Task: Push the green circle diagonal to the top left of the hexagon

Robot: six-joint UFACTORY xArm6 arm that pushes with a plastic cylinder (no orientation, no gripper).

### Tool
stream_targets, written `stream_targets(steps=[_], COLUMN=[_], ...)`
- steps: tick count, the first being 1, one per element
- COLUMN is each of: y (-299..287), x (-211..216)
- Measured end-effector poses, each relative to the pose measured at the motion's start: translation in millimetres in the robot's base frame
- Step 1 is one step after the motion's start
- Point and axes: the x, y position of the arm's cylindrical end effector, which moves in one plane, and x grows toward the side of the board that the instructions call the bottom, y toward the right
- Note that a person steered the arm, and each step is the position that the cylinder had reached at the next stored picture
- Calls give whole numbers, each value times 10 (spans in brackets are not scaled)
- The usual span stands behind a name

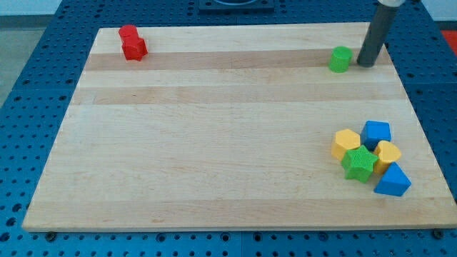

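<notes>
Wooden table [228,143] on a blue perforated base. The green circle [340,59] lies near the view's top right; my tip [366,64] stands just beside it on the view's right, whether touching cannot be told. There is no gripper, only the rod. Two red blocks [132,43] sit touching at the top left. At the lower right cluster the yellow hexagon [345,143], blue cube [376,133], yellow heart-like block [388,153], green star [359,164] and blue triangle [392,180].

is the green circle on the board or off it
On the board. The green circle sits on the wooden board near its top right edge, with my tip just to its right.
</notes>
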Motion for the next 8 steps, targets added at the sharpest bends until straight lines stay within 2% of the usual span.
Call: stream_targets(steps=[6,8], y=[-1261,-1273], x=[10,517])
